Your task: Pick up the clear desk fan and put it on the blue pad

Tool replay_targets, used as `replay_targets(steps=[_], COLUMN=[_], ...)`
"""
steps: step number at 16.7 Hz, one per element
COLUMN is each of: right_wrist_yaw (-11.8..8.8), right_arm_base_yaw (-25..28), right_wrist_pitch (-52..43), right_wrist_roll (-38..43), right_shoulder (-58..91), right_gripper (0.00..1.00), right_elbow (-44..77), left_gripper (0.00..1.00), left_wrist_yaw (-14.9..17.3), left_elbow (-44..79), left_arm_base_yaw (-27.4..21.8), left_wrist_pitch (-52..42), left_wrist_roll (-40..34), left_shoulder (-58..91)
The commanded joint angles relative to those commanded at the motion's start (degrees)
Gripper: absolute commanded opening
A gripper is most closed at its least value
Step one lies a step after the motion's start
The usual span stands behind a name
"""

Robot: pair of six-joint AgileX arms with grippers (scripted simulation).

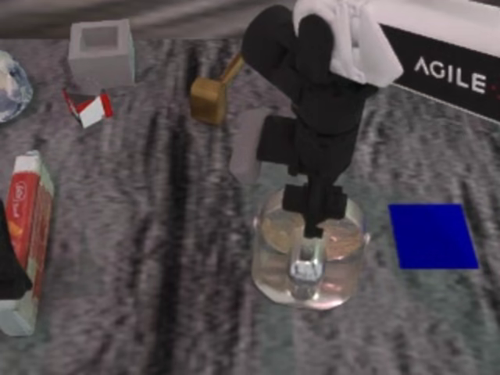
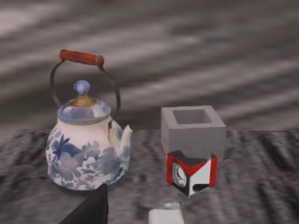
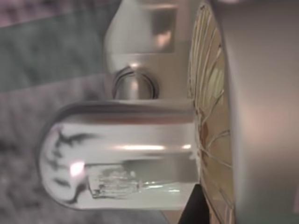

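Note:
The clear desk fan point(image 1: 308, 254) is a round transparent drum with copper-pink blades, near the table's middle. My right gripper point(image 1: 313, 225) comes down from the far side and is shut on the fan's middle. The right wrist view is filled by the fan point(image 3: 140, 154), with one dark finger point(image 3: 192, 207) pressed against its grille. The blue pad point(image 1: 433, 236) lies flat just right of the fan, with nothing on it. My left arm point(image 1: 9, 262) stays parked at the table's left edge, its gripper open; only one finger point(image 2: 88, 210) shows in the left wrist view.
At the far left stand a grey hollow box point(image 1: 101, 53), a red-and-white cube point(image 1: 87, 108) and a blue-white teapot point(image 1: 11, 86). A wooden mallet point(image 1: 211, 95) lies behind the fan. A red-and-white carton point(image 1: 27, 234) lies along the left edge.

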Motion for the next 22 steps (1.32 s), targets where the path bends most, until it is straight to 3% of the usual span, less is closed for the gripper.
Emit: replay_targets(steps=[9, 16, 22], right_wrist_yaw=[0.0, 0.0, 0.1], right_arm_base_yaw=[-0.1, 0.3, 0.0], right_wrist_pitch=[-0.2, -11.2, -11.6], right_wrist_roll=[0.0, 0.0, 0.6], right_shoulder=[-0.2, 0.5, 0.4], right_gripper=[0.0, 0.0, 0.0], right_elbow=[0.2, 11.8, 12.0], left_gripper=[1.0, 1.0, 1.0], left_wrist_yaw=[0.0, 0.0, 0.0], left_elbow=[0.0, 0.0, 0.0], left_arm_base_yaw=[0.0, 0.0, 0.0], left_wrist_pitch=[0.0, 0.0, 0.0], left_wrist_roll=[0.0, 0.0, 0.0], left_shoulder=[0.0, 0.0, 0.0])
